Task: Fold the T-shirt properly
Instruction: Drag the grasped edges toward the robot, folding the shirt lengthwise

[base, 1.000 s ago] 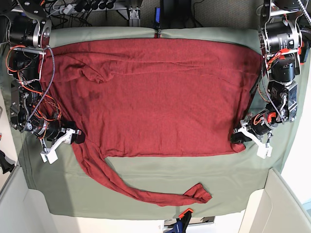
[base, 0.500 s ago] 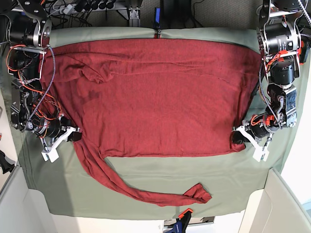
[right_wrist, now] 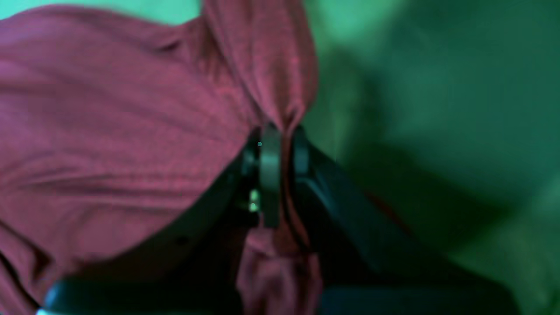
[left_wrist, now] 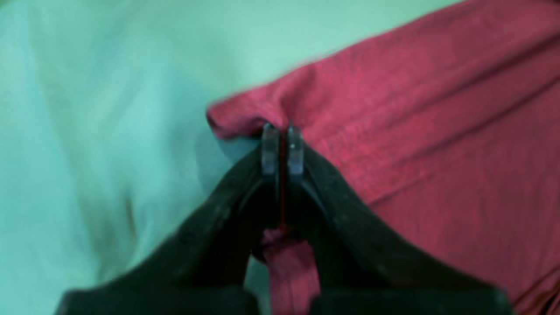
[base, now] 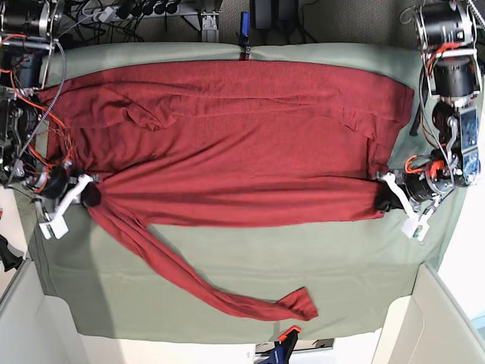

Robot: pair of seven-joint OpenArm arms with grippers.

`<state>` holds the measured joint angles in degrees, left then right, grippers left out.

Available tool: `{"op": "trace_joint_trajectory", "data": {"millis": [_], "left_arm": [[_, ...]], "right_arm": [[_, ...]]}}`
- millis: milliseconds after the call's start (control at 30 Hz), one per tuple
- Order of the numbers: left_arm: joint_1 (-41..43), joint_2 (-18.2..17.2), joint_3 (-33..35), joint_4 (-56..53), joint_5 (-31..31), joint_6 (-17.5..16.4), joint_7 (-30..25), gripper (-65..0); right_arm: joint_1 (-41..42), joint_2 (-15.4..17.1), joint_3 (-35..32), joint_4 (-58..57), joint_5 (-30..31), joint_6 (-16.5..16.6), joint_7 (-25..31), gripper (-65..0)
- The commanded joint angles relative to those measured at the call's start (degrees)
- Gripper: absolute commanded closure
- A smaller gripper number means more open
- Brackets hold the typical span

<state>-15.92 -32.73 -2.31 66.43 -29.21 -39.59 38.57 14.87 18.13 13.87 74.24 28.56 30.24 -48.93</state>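
The dark red long-sleeved shirt (base: 235, 144) lies spread across the sage green table cover (base: 303, 265), stretched taut between my two grippers. My left gripper (base: 388, 199) is shut on the shirt's near right corner; in the left wrist view the jaws (left_wrist: 282, 148) pinch red cloth (left_wrist: 415, 131). My right gripper (base: 89, 194) is shut on the near left corner; the right wrist view shows its jaws (right_wrist: 280, 144) pinching a bunch of red cloth (right_wrist: 131, 122). A long sleeve (base: 220, 292) trails toward the table's front edge.
Low white walls stand at the front left (base: 30, 318) and front right (base: 447, 318) of the table. A clamp (base: 284, 341) sits at the front edge. Cables and a power strip (base: 136, 9) lie behind the table's back edge.
Both grippers have pulled outward and slightly back, holding the shirt's near corners. The near hem is now stretched tight and straighter, and the trailing sleeve has shifted left.
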Motion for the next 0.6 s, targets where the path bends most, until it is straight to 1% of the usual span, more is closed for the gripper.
{"op": "trace_joint_trajectory", "data": {"millis": [0,133,233,300,500,567], "left_arm": [[0.26,-1.86,-0.39,3.08,-0.83,-0.41,-1.01,0.0],[6.58,-4.07,-0.39,12.11,-0.98,-0.41,-0.92,0.0],[9.18,-4.59,-0.39,16.33,-0.98,-0.41,0.7,0.0],[10.1,-4.57,-0.39,16.72,-1.31,-0.41,1.57,0.0],[12.0,-4.57,-0.37,16.7,-1.4,-0.41,1.49,0.0],[11.98,-4.57,-0.37,16.68,-1.4,-0.41,0.85,-13.0]], "right_arm": [[0.48,1.4,0.44,2.1,1.07,0.0,0.92,0.0],[-3.54,3.15,0.76,5.99,1.49,0.0,0.9,0.0],[-5.31,3.28,0.96,7.1,1.46,0.0,0.9,0.0],[-6.08,3.26,0.96,7.08,1.46,-0.02,1.09,0.0],[-6.78,2.91,0.96,6.95,1.44,-0.04,1.14,0.0],[-6.67,2.62,0.96,6.95,1.44,-0.04,1.46,0.0]]}}
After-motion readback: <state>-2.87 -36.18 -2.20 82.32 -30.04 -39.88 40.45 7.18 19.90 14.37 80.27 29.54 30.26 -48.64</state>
